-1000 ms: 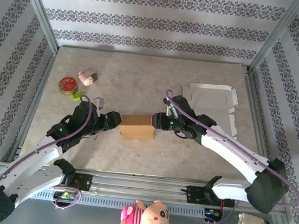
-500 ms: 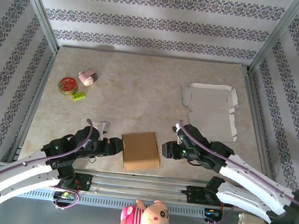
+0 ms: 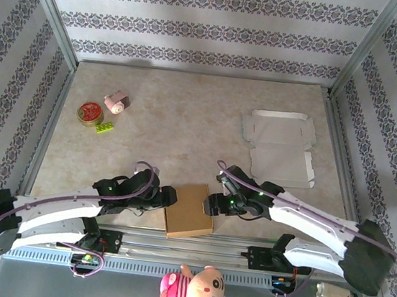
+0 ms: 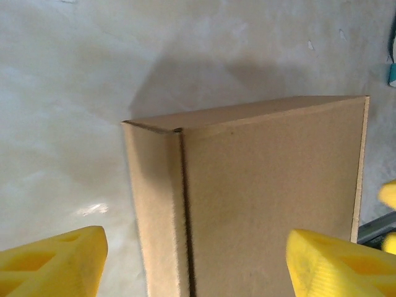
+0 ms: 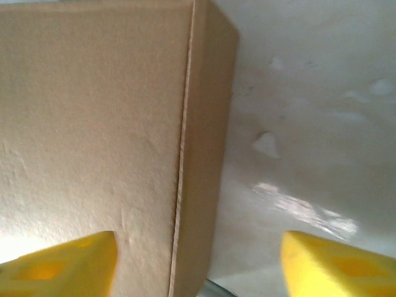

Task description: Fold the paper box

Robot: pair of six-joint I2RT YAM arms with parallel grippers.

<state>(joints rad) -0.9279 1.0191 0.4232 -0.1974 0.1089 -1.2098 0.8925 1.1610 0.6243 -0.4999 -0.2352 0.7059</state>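
Wrist cameras give the close look: each pair of yellow fingers (image 4: 52,260) stands spread wide with a corner of the brown paper box (image 3: 190,210) between, clamping nothing. From overhead, the box sits at the table's (image 3: 188,118) near edge, left gripper (image 3: 169,197) just beside its left side, right gripper (image 3: 210,203) at its right; a flat white blank (image 3: 278,145) lies well apart.

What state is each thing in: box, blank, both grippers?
brown box: folded shut, lying flat at the near edge of the table.
white box blank: unfolded, flat, far right.
left gripper: open, at the brown box's left side.
right gripper: open, at its right side.
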